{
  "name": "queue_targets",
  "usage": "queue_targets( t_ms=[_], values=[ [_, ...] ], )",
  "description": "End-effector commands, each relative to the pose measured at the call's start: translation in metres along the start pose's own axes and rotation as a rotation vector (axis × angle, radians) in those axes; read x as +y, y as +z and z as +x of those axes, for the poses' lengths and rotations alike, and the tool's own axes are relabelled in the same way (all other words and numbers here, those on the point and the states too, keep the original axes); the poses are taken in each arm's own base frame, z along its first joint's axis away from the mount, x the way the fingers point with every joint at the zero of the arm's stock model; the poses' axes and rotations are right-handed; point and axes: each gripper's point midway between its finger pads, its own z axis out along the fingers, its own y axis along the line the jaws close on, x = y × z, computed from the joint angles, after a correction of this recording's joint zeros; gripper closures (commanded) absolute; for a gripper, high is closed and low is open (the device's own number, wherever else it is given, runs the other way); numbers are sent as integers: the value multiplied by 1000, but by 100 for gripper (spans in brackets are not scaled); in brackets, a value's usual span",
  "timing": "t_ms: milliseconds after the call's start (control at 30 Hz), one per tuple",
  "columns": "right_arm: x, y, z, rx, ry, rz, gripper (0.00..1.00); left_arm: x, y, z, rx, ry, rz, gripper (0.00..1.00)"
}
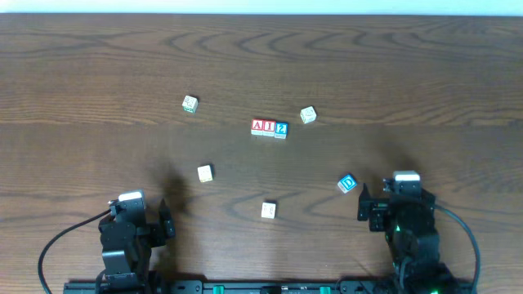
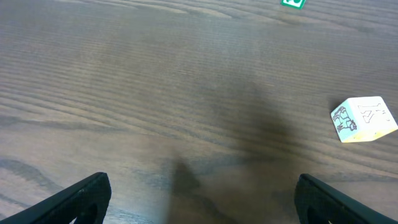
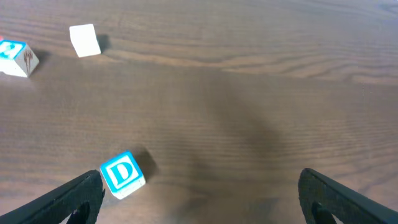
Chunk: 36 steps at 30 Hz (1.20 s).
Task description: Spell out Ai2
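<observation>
Overhead: the A cube (image 1: pixel 258 126), I cube (image 1: pixel 270 126) and 2 cube (image 1: pixel 281 128) are seen in one row near the ctr of the table (image 1: pixel 425 73). They sit side by side and touching, w/ the 2 cube a shade lower than the others. The L gripper (image 1: pixel 140 211) is parked and the R gripper (image 1: pixel 396 196) still moving at the near edge, well apart from the row.

L wrist: the L gripper (image 2: pixel 202 208) is shown w/ fingers spread wide and nothing between them. A pale cube (image 2: pixel 364 119) lies ahead to the right, and a green-marked cube (image 2: pixel 292 3) is cut off by the top edge.

R wrist: the R gripper (image 3: pixel 199 199) is likewise spread and empty. A D cube (image 3: pixel 122 174) rests just beside its left finger, untouched. A white cube (image 3: pixel 84 40) and a blue-marked cube (image 3: pixel 15 56) lie farther off; the latter's identity cannot be told.

The spelling step is judged done. At most a light nudge to square up the 2 cube would be called for, w/ the row otherwise left undisturbed.
</observation>
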Motion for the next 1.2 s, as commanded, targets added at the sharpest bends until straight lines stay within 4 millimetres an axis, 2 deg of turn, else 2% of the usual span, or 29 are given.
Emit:
queue_targets(
  t_ms=[0,167,467,1167],
  values=[
    [5,2,9,-20,-25,-40,1,1,2,10,34,6,-6,5],
    [6,6,19,-41,-18,-44,1,1,2,10,34,6,-6,5],
    [4,-5,-1,-157,11,-46,1,1,2,10,34,6,-6,5],
    [4,-5,-1,-158,11,-47,1,1,2,10,34,6,-6,5]
  ],
)
